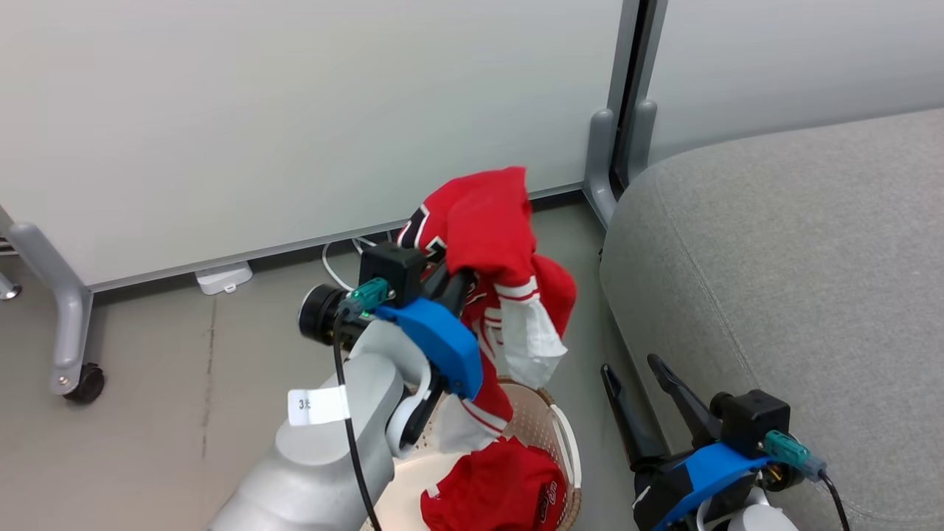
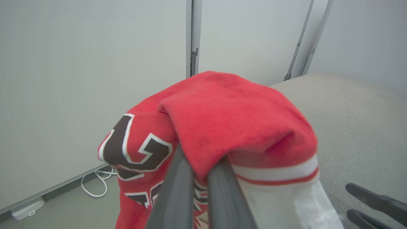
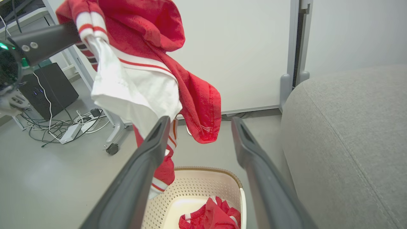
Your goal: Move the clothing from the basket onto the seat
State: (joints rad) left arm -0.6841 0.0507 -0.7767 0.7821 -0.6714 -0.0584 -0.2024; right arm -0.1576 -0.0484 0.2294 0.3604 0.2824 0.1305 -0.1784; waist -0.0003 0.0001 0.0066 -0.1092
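Clothing (image 1: 490, 221) hangs pinched in left claw (image 1: 459, 284) above basket (image 1: 535, 417); seat (image 1: 774, 258) lies to its right. Right claw (image 1: 630, 366) is spread wide, empty.

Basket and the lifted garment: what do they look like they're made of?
Basket: looks like cream moulded plastic, matt, judging by its regular perforations; its brown rim looks woven. Lifted garment: soft red knit, probably fleece: it drapes limply and shows a solid, fuzzy surface.
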